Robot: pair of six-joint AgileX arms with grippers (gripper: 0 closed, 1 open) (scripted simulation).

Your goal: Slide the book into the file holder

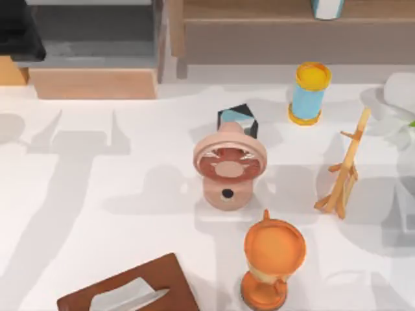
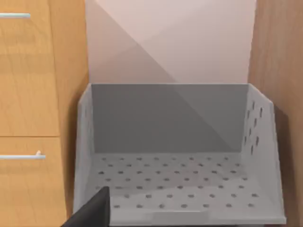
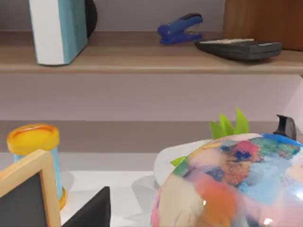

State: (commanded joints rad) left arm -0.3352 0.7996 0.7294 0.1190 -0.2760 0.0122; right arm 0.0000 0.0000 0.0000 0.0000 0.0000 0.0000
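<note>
- Top view: file holder [image 1: 91, 39] at upper left, book [image 1: 327, 8] upright on the shelf [image 1: 272, 13] at the top edge, right of centre; open white table [image 1: 97, 194] at left.
- Left wrist view: holder's open side faces the camera, perforated floor bare; left pincer state cannot be told.
- Right wrist view: book at upper left on the shelf, stapler [image 3: 180, 28] well apart; right pincer state cannot be told.

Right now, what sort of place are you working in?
Probably an office or study desk, rendered in simulation. A grey file holder sits beside wooden drawers, a shelf carries the book, a blue stapler and a calculator, and a desk fan stands on the table.
</note>
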